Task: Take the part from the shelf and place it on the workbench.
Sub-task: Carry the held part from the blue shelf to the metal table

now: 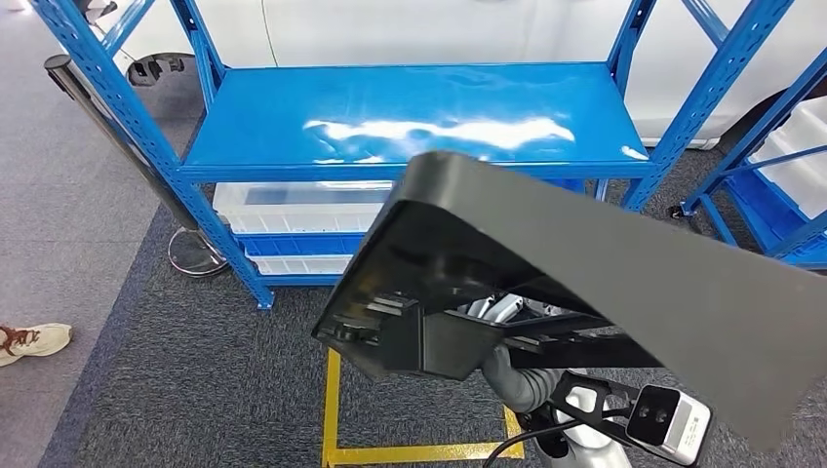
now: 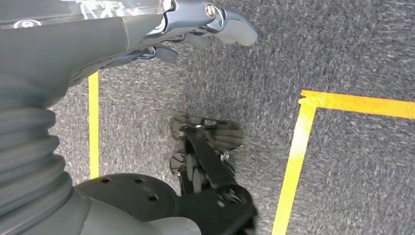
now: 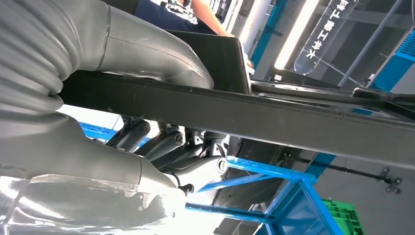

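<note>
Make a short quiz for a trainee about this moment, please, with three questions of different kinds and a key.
1. True or false: the dark part lies on the blue shelf.
2. Which hand holds the part? A) the left hand B) the right hand C) a person's hand
3. Fill in: the left hand hangs over grey carpet marked with ______ lines.

Key:
1. False. The part is held up in front of the shelf, whose top board is bare.
2. B. In the right wrist view the right hand grips the part's rim, thumb on one face and fingers on the other.
3. Yellow.
</note>
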